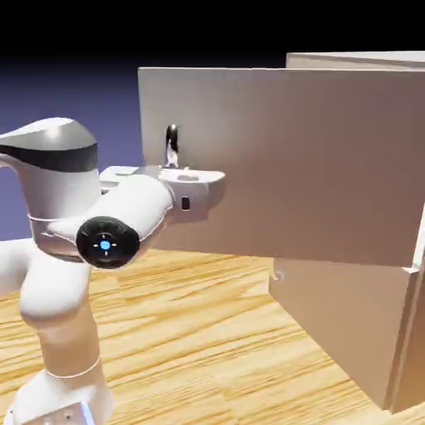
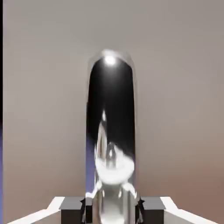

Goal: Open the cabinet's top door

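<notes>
- Nearest the camera in the exterior view is the rounded white joint of the robot arm (image 1: pixel 137 217), closed off by 1 round black cap (image 1: pixel 108 242) with a small blue light at its centre.
- Behind it, the glossy white robot hand (image 1: pixel 195 195) reaches toward the exterior view's right, in front of the door panel.
- The 2-finger gripper with dark grey tips (image 2: pixel 112 211) is closed on the curved, mirror-bright silver bar handle (image 2: pixel 110 87); in the hand view 1 tip sits on each side of the bar, at its lower visible part.
- The top door, a large flat beige-grey panel (image 1: pixel 290 166), stands swung out at an angle from the tall boxy beige-tan cabinet (image 1: pixel 407 60). Its free edge is at the exterior view's left, past the handle, and its other end meets the cabinet at the exterior view's right.
- Below the door, the shorter lower beige panel (image 1: pixel 349 319) lies flat on the cabinet's front, with 1 small pale handle (image 1: pixel 279 272) near its upper corner, partly hidden.
- The arm's base (image 1: pixel 62 407) and the cabinet both stand on the light, wavy-grained wooden tabletop (image 1: pixel 207 340).
- Blue-violet backdrop (image 1: pixel 116 95) shows past the door's free edge, darkening to black above.
</notes>
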### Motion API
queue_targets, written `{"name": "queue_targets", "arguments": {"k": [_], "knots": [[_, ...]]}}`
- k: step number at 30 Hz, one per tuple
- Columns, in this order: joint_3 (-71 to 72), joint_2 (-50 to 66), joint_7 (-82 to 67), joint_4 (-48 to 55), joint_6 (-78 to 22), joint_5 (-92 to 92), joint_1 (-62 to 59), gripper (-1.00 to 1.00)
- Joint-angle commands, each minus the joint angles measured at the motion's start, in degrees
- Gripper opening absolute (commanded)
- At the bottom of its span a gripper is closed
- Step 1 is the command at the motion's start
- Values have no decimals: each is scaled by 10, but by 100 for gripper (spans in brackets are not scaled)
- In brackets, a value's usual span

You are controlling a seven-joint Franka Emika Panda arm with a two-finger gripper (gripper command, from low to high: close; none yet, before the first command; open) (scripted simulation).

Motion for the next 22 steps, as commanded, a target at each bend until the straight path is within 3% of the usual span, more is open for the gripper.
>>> {"name": "queue_targets", "arguments": {"k": [1, 22], "knots": [[-20, 10, -2, 21, -19, -16, 15, -100], [-280, 69, 33, 457, -346, -167, 397, -100]]}}
